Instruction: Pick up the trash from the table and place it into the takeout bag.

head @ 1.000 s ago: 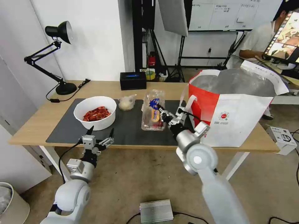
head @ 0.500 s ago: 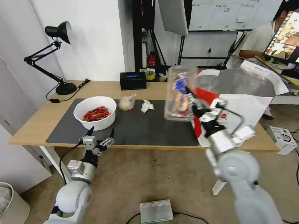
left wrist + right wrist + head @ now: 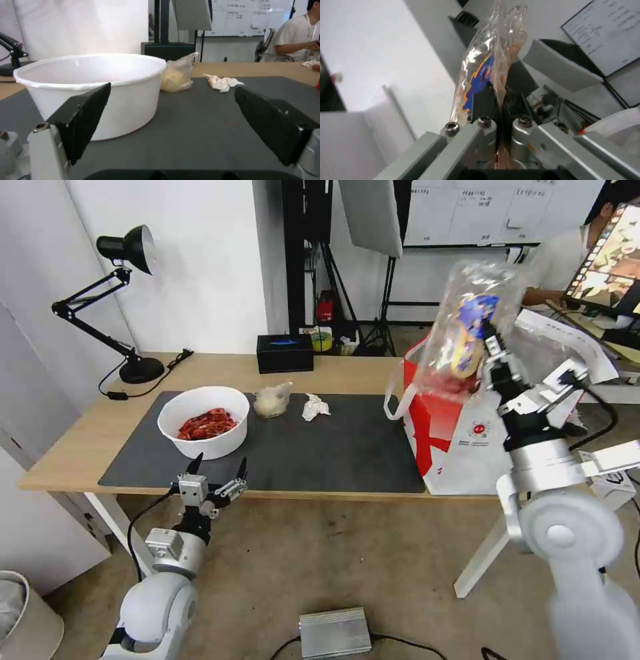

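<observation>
1. Since the earlier frames the right claw (image 3: 492,355) had carried the clear clamshell tray (image 3: 467,330) up off the dark mat (image 3: 347,447) and across, so that it hung above the open mouth of the takeout bag (image 3: 467,447) at the counter's (image 3: 73,447) right end.
2. Right claw was clamped on one edge of the tray; the right wrist view showed both fingers (image 3: 483,100) pressed together over thin plastic, the tray standing tilted, nearly on end.
3. Tray looked light and thin-walled, and probably flexes. Red scraps had gathered at its lower end. Edge grip seemed adequate for so little weight, though slick plastic could slip.
4. Left claw (image 3: 217,470) sat parked at the counter's near edge, fingers apart and holding nothing, facing the white bowl (image 3: 203,420).
5. Left on the mat: bowl of red shells, stiff and the heaviest piece, best taken by the rim; small clear bag (image 3: 272,401), soft, take at the gathered top; crumpled tissue (image 3: 314,407), near weightless, pinch anywhere.
</observation>
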